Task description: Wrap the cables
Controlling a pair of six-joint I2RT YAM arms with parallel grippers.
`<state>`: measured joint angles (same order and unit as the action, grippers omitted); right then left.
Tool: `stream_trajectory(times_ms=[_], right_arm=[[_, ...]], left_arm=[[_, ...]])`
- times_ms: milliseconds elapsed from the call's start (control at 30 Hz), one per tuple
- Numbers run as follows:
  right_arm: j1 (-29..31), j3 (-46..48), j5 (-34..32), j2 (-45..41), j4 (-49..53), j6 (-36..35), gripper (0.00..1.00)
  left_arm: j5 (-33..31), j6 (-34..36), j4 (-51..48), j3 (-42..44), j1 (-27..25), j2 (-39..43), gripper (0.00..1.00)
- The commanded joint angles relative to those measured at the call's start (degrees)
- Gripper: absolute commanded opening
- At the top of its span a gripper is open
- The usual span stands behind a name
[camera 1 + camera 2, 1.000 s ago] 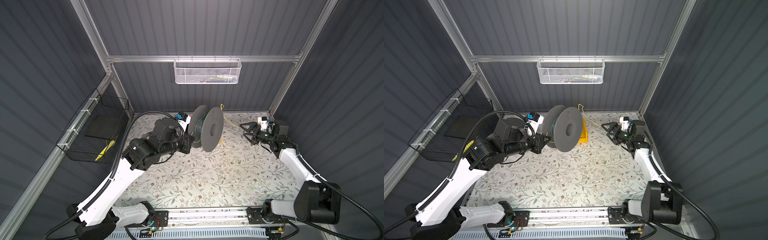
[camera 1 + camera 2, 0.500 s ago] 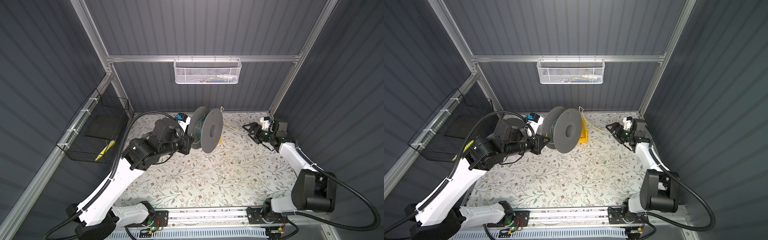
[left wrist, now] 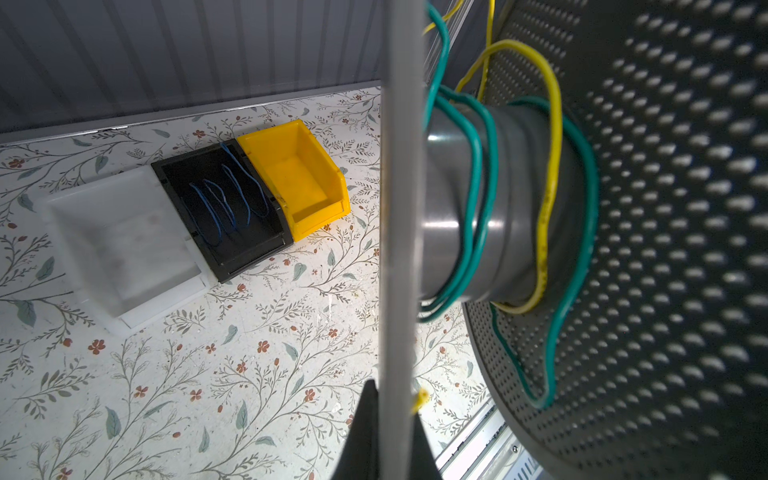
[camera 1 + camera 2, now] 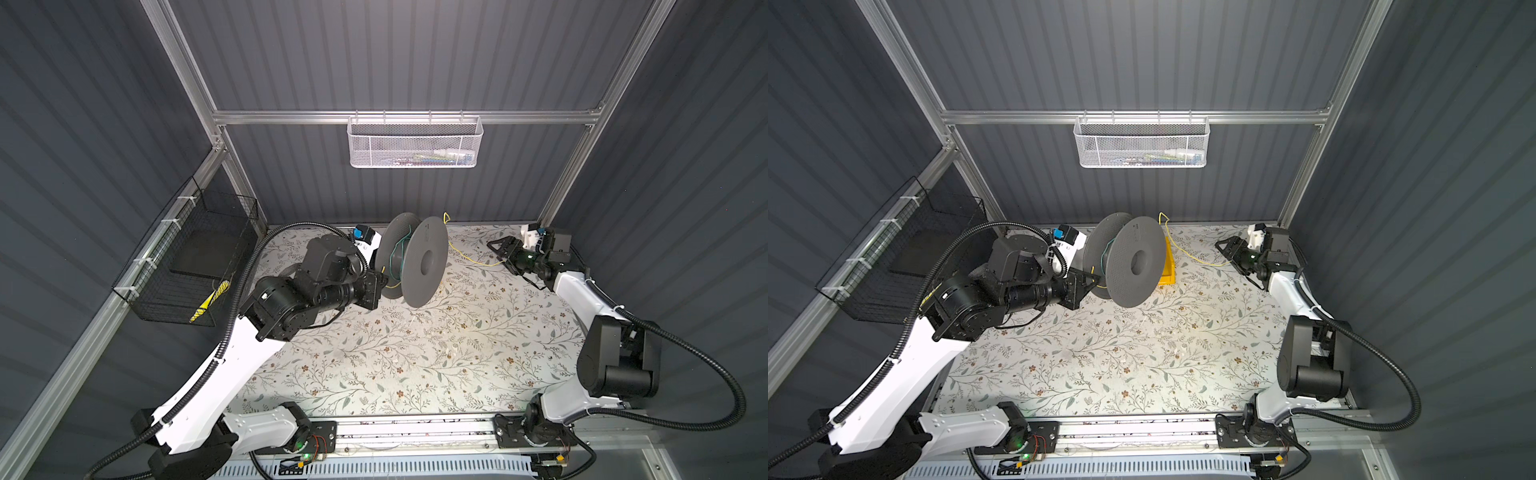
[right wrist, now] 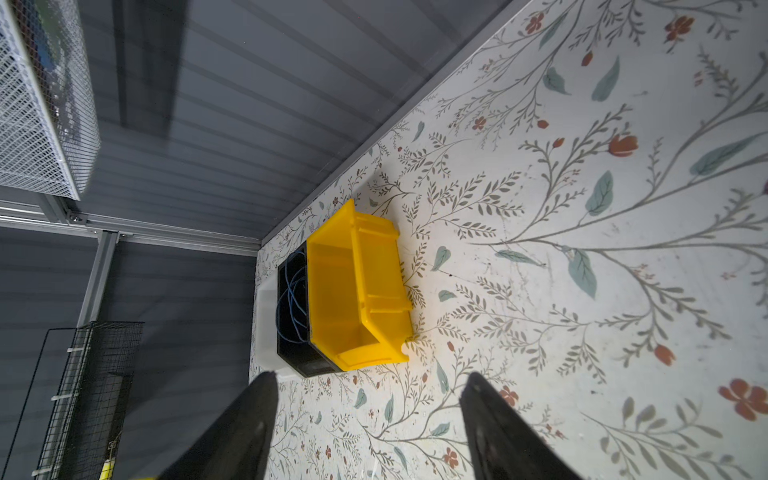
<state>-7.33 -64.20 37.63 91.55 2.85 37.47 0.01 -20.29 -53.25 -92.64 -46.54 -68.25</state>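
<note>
Cable (image 3: 548, 199), thin and yellow, loops the hub of the grey spool (image 4: 424, 262), then trails over the floral table (image 4: 415, 353) to the right gripper (image 4: 500, 254), whose jaws stand apart. The left gripper (image 3: 392, 415) pinches the spool's flange. Grey ribbed walls surround the table. Behind the spool sit a yellow bin (image 3: 299, 174), a black bin (image 3: 174, 174) and a white tray (image 3: 120, 232).

Matt perforated plastic spool (image 4: 415, 286), smooth yellow wire (image 3: 554, 166)

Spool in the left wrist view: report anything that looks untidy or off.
The winding is slack. On the hub of the spool, the green wire loops loosely, one loop sagging onto the perforated flange, and the yellow wire makes one loose turn, not a snug coil.
</note>
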Motion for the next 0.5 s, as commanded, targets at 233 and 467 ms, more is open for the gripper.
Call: stream_trajectory(times_ms=[233,467], right_arm=[[-0.17,-1.09,0.52,0.60,-2.72,-0.22,0.48],[-0.18,-0.48,0.55,0.72,-2.70,-0.11,0.20]], left_arm=[[0.82,1.23,3.07,-2.62,-0.03,1.58,0.00],[0.69,1.49,2.98,-2.90,-0.05,1.54,0.00]])
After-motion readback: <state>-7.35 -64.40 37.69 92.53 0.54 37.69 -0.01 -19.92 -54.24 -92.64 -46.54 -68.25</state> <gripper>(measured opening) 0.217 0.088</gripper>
